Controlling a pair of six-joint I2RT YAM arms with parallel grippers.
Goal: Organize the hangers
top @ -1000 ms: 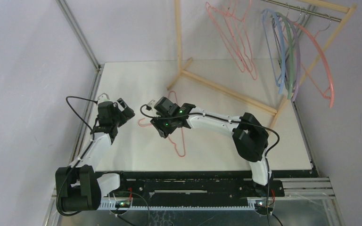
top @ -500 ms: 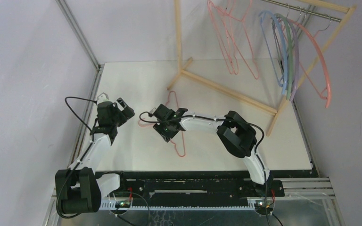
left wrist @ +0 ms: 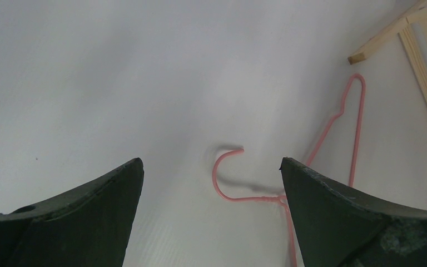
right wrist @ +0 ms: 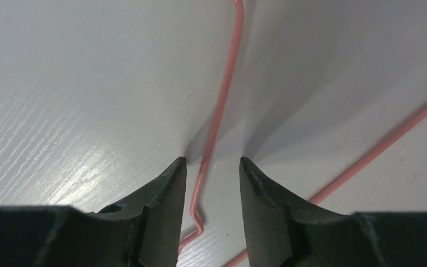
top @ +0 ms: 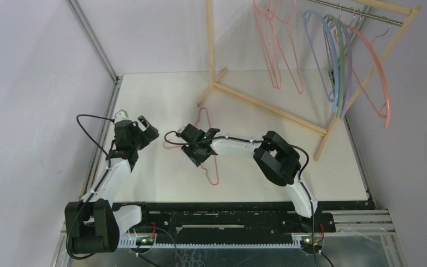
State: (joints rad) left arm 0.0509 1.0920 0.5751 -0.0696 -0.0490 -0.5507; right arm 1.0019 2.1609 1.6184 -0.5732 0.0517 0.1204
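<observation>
A pink wire hanger (top: 214, 169) lies flat on the white table, its hook (left wrist: 222, 167) pointing left. My right gripper (top: 195, 149) is down at the table over it, open, with the wire (right wrist: 218, 111) running between its two fingers, untouched. My left gripper (top: 146, 130) is open and empty, hovering left of the hook. Two pink wire hangers (top: 281, 47) hang on the rack rail at the back. Blue (top: 319, 61), green (top: 342, 67), lilac and salmon (top: 379, 72) curved hangers hang further right.
The pale wooden rack frame (top: 267, 105) stands on the back half of the table, with its foot beam crossing diagonally and an upright post (top: 209, 39). Its foot end shows in the left wrist view (left wrist: 400, 33). A metal corner post (top: 92, 39) rises at the left.
My right gripper has dropped from above the hanger to the table and now straddles the wire. The hangers on the rail have swung. The left arm has barely moved.
</observation>
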